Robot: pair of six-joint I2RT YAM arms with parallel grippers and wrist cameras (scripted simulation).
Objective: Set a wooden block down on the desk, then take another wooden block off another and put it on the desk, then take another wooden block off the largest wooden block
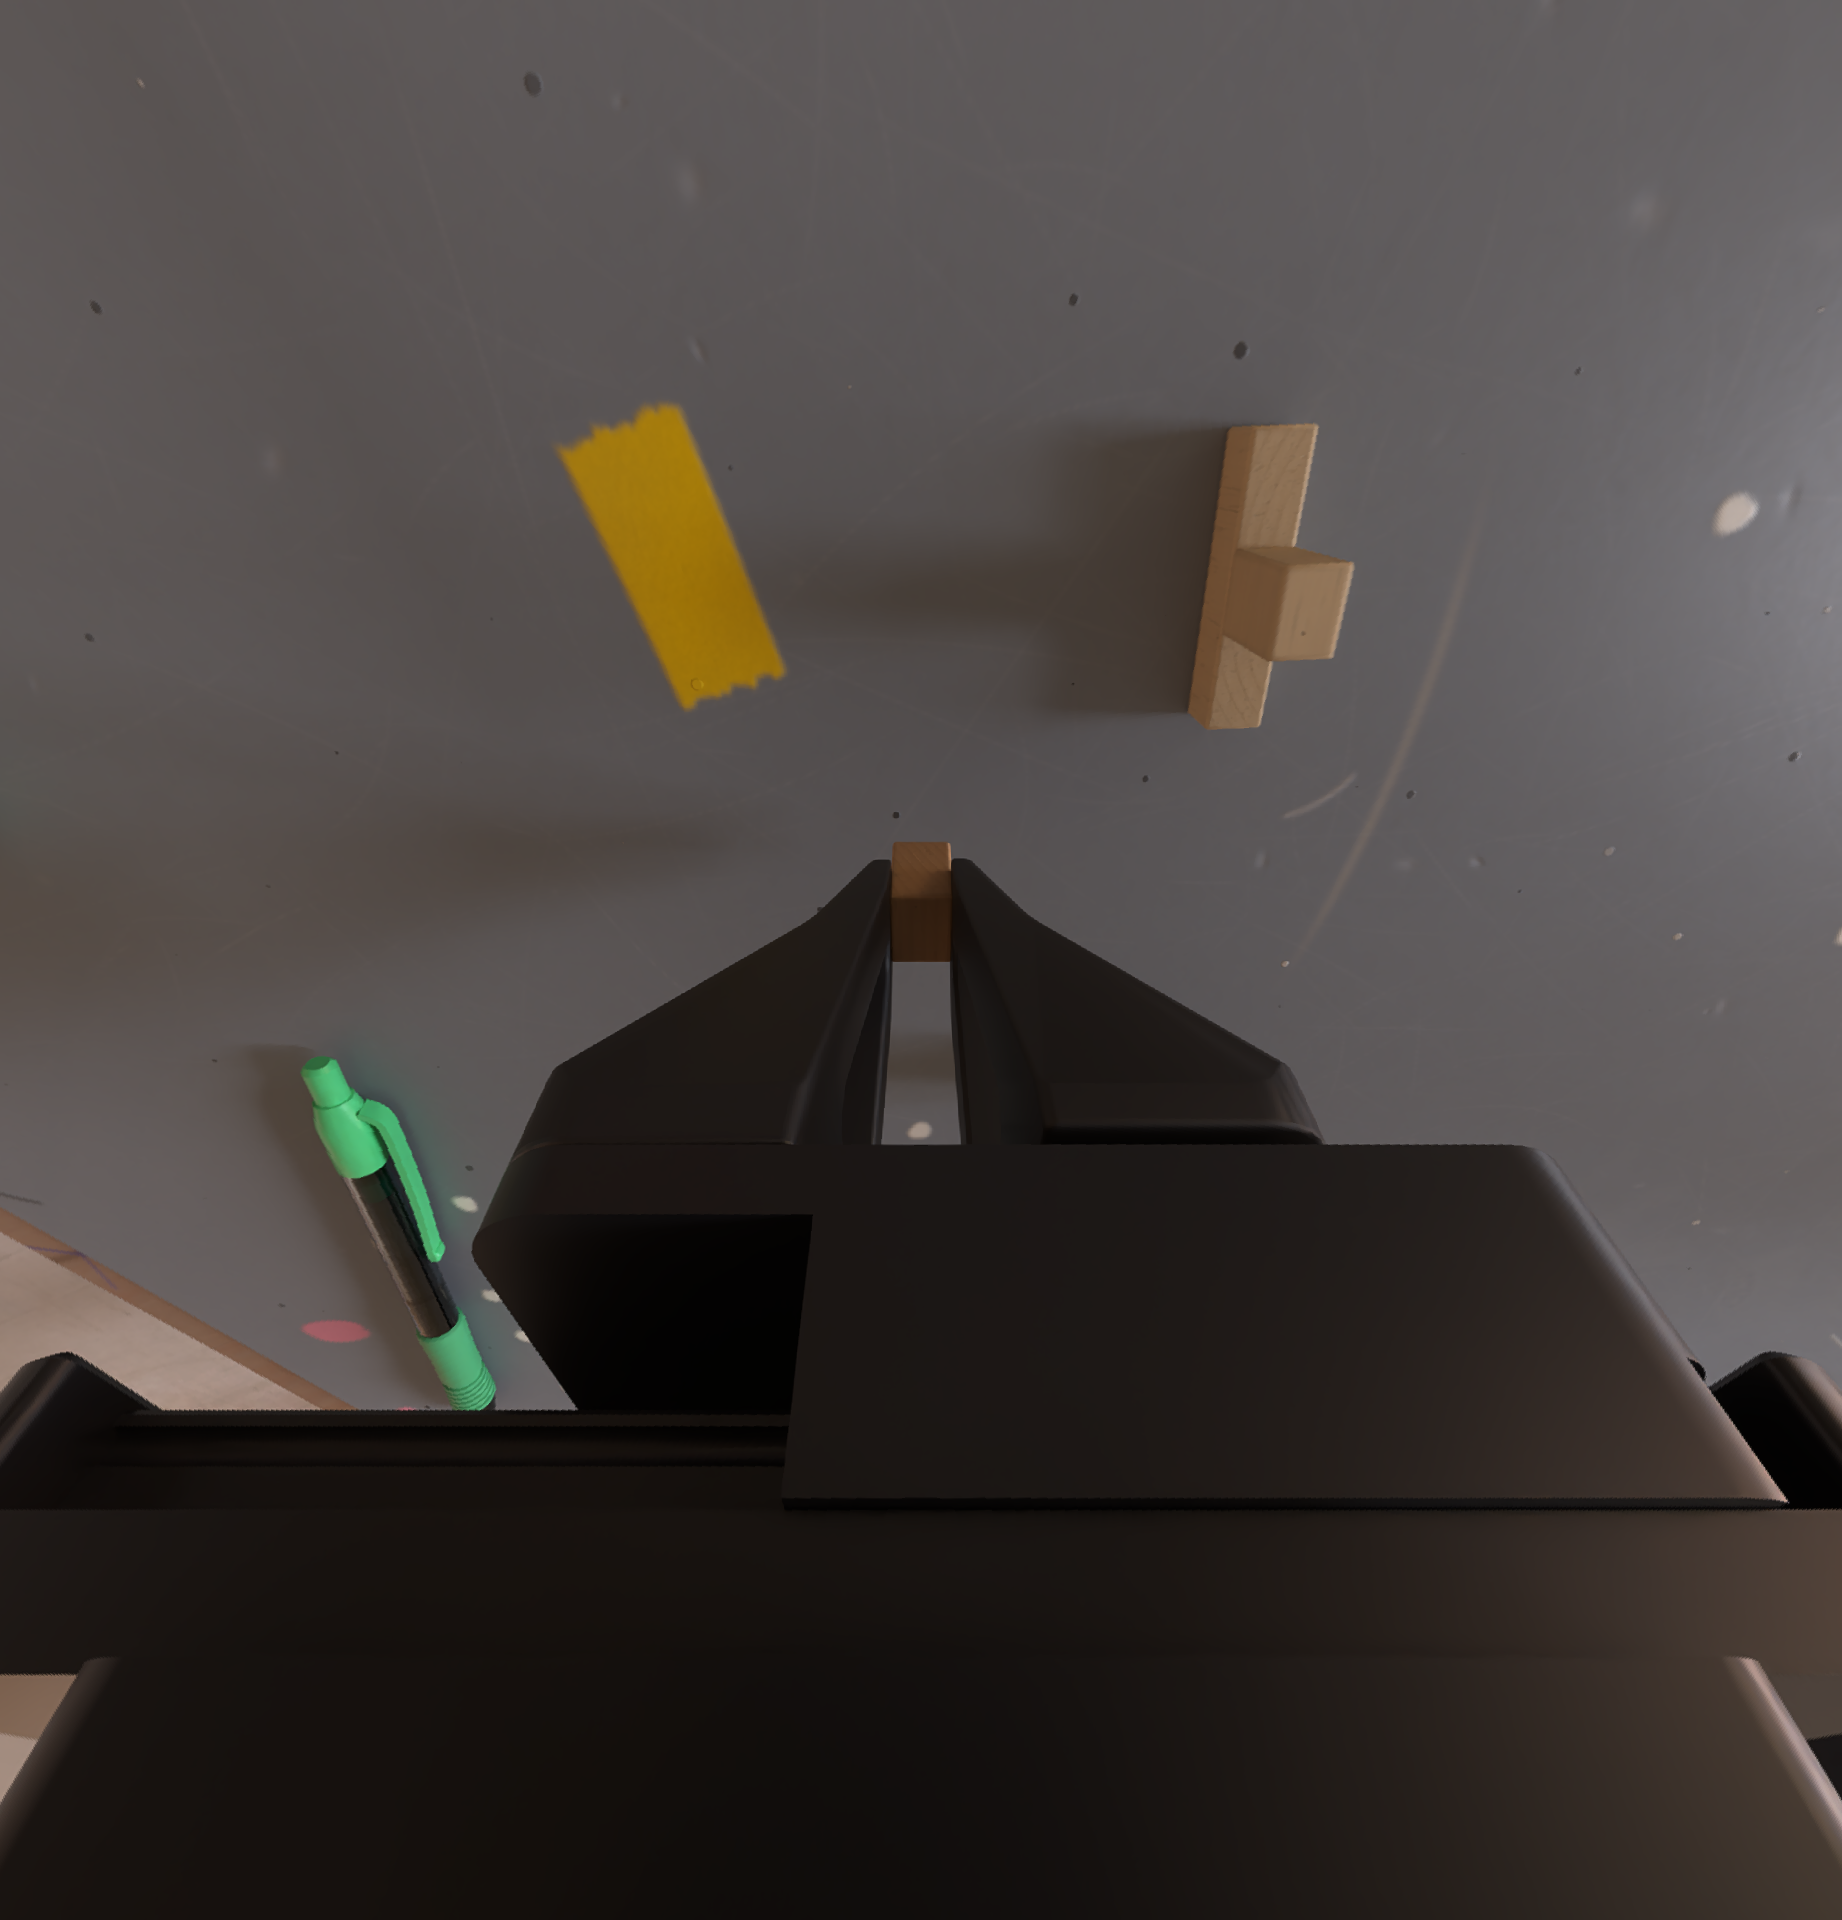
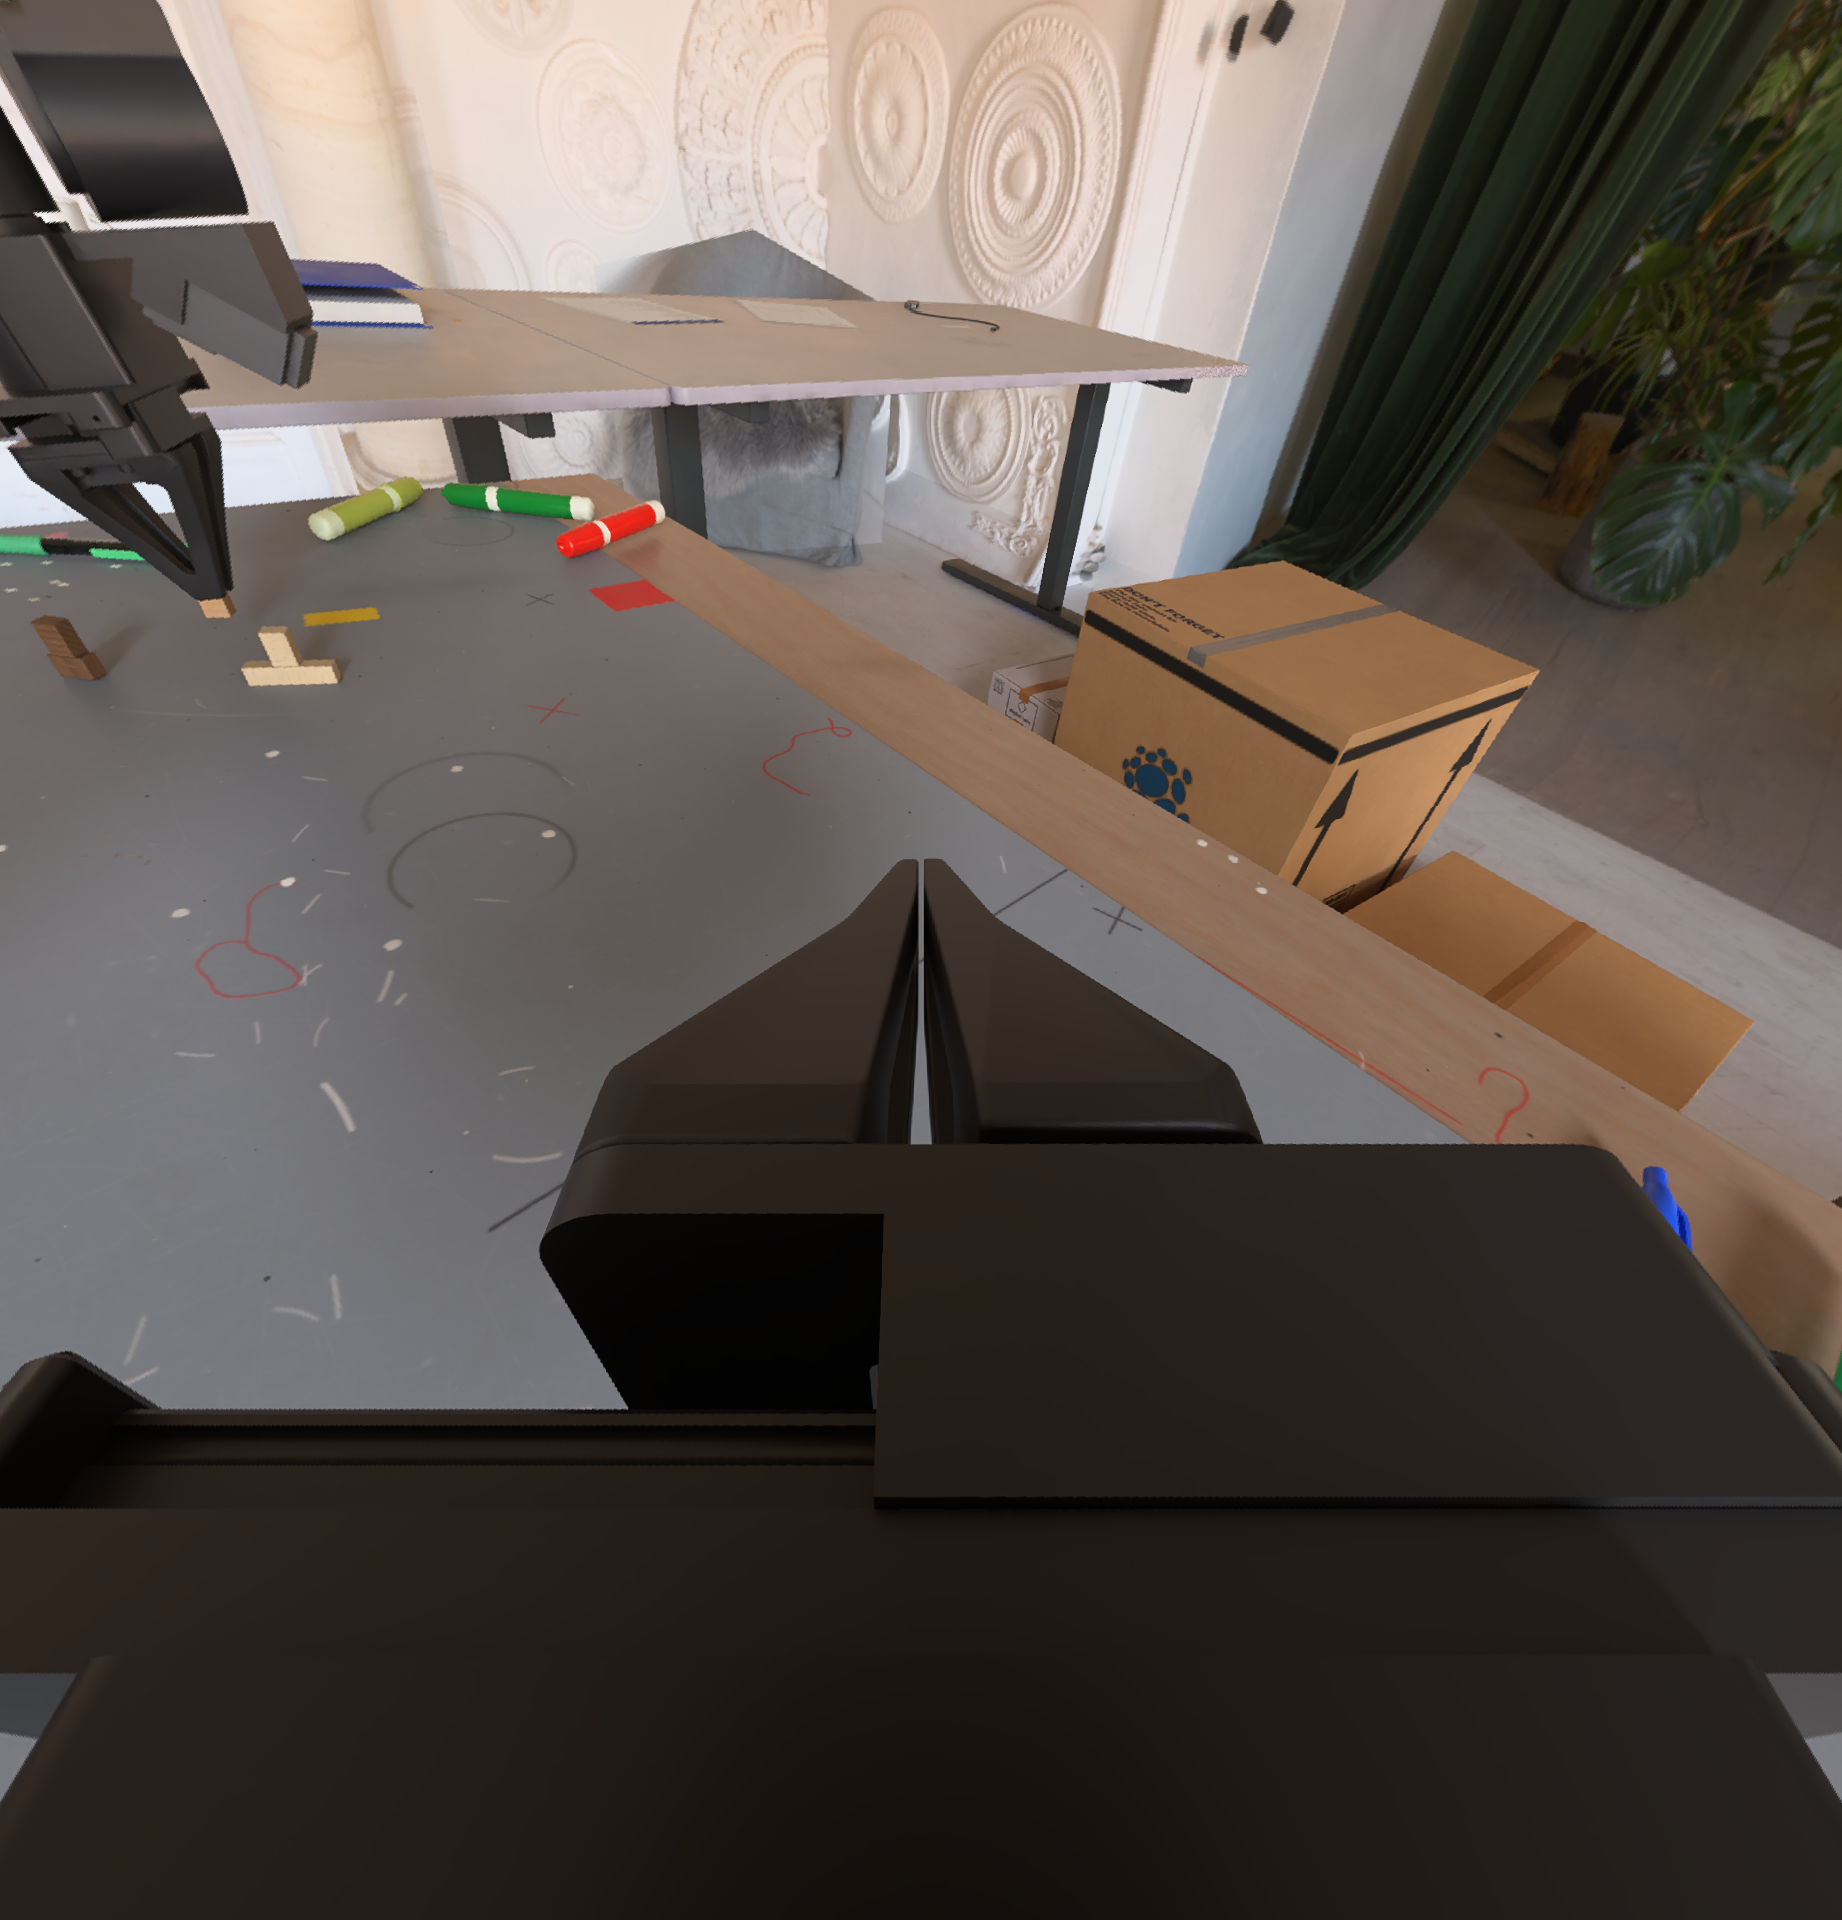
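The left gripper (image 1: 921,883) is pinching a small wooden block (image 1: 920,900) just over the grey desk (image 1: 896,260), so this looks like the set-down step, lower and release next (right gripper (image 2: 919,883) sits pressed together, empty), then the cube (image 1: 1296,603) on the long block (image 1: 1255,577).

Left wrist view looks steeply down over its own tool (image 1: 921,883) at the grey bench (image 1: 377,260), close. Right wrist view sits low, facing across the bench (image 2: 688,935) into the room — both show the pale blocks (image 1: 1265,582) (image 2: 288,660) and yellow tape (image 1: 671,556) (image 2: 341,616).
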